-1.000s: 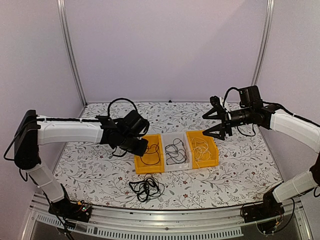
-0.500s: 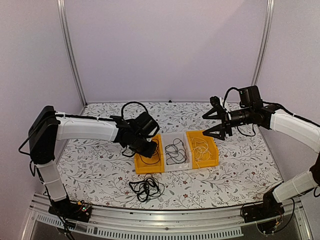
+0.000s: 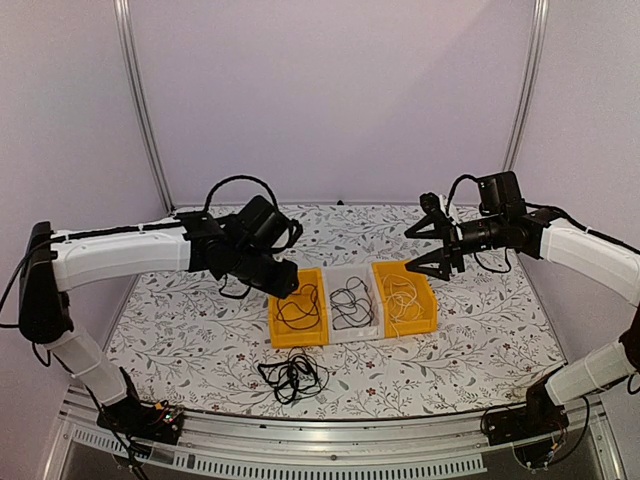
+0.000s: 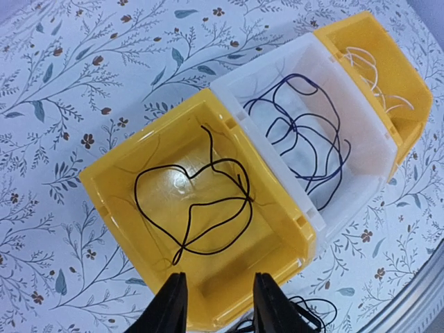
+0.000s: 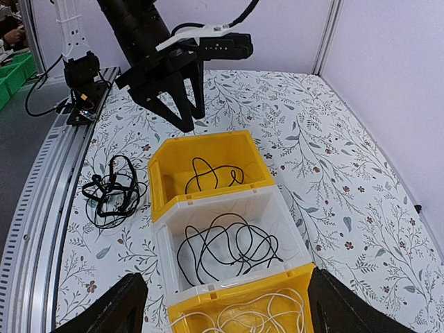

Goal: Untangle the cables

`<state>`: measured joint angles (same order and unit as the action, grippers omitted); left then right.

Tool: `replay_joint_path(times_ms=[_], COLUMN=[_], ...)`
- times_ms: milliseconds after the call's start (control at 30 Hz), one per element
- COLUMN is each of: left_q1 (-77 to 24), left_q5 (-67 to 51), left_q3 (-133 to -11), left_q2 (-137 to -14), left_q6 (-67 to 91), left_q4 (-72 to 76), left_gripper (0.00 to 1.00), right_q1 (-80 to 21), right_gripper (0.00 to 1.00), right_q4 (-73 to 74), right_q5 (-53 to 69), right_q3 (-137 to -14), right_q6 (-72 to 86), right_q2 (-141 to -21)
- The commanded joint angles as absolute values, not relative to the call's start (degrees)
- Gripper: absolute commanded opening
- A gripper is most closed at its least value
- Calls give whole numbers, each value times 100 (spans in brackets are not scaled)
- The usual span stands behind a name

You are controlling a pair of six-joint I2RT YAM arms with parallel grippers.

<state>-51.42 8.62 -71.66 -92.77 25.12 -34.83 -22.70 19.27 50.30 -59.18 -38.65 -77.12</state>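
Three cables (image 3: 350,300) are sorted, one per bin: black in the left bin (image 3: 298,338), black in the white bin (image 3: 352,334), cream in the right bin (image 3: 410,327). One black tangle (image 3: 292,377) (several cords, I judge) waits on the table (image 3: 180,330). Left gripper (image 4: 218,298), over the left bin, is parted and empty; right gripper (image 3: 411,251) gapes empty.

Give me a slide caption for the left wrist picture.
Left arm's open fingers above a yellow bin holding one black cable; white bin alongside holds another dark cable.
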Motion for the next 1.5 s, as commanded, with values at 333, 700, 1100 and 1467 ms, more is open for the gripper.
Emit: replay_joint_path(times_ms=[333,700,1100,1467], left_q1=[-5526,-7000,-7207,-7189], left_q5=[-483,-199,-189,-333], left_q3=[-6092,-6198,-6874,-7100], left_q2=[-8167,-9183,-10432,-10970], left_q6=[1496,820,3068,3361], left_q4=[-2796,-2919,-3260,-2866], left_gripper=[28,27,40,25], right_q1=[-2233,-2382,-2392,-2392], right_gripper=[83,81,81,81], right_q4=[2016,2073,2042,2153], right_q5=[5168,5152,5010,5070], right_q3=[-5840,-5875,-5854,-5915], right_q6=[-3985,-4093,-4075,-4131], right_q2=[-7777,-8033,-7981,-8057])
